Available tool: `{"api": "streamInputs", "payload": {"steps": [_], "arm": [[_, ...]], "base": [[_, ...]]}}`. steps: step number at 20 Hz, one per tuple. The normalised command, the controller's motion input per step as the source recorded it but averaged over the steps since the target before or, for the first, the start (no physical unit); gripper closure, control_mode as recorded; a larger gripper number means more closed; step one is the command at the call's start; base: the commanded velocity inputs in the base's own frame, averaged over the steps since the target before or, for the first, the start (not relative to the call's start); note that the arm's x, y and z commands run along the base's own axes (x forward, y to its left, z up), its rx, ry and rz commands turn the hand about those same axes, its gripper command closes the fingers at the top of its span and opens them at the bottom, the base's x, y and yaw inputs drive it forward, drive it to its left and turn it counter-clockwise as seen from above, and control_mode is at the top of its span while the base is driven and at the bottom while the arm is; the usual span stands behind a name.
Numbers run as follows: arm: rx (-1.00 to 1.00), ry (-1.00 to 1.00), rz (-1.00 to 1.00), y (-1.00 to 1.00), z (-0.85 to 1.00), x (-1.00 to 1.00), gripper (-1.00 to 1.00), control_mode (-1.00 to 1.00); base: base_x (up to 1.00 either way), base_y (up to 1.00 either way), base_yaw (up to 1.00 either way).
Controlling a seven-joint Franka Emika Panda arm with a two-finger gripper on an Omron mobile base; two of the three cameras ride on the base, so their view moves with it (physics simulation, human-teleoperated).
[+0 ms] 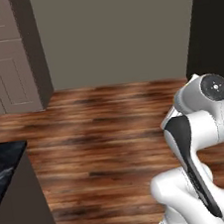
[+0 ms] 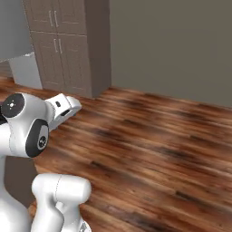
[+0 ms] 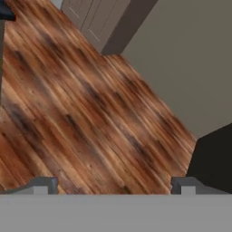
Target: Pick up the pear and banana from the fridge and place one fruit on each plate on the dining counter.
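In the hand view my gripper (image 3: 114,186) is open, its two fingertips (image 3: 45,185) far apart with nothing between them, over bare wooden floor. The arm is folded close to the base, and the white hand (image 2: 63,108) points out over the floor. A corner of the dining counter (image 1: 5,165), black veined marble on plain taupe sides, sits at the lower left of the left base view. The pear, the banana and the plates are out of view.
Wood-plank floor (image 1: 102,135) stretches ahead to a plain grey-beige wall (image 1: 113,34). Tall taupe cabinets (image 2: 68,45) stand at the left, beside a light-grey block (image 2: 20,68). A dark panel (image 1: 212,25) rises at the right.
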Motion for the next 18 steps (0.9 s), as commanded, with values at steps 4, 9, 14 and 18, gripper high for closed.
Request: {"api": "streamInputs", "payload": {"steps": [4,9,14,18], "arm": [[0.0,0.0,0.0,0.0,0.0,0.0,-1.0,1.0],[0.0,0.0,0.0,0.0,0.0,0.0,-1.0,1.0],[0.0,0.0,0.0,0.0,0.0,0.0,-1.0,1.0],[0.0,0.0,0.0,0.0,0.0,0.0,-1.0,1.0]], "base": [[1.0,-0.18,0.34],[1.0,-0.17,0.35],[1.0,-0.1,0.33],[1.0,0.0,0.28]]}}
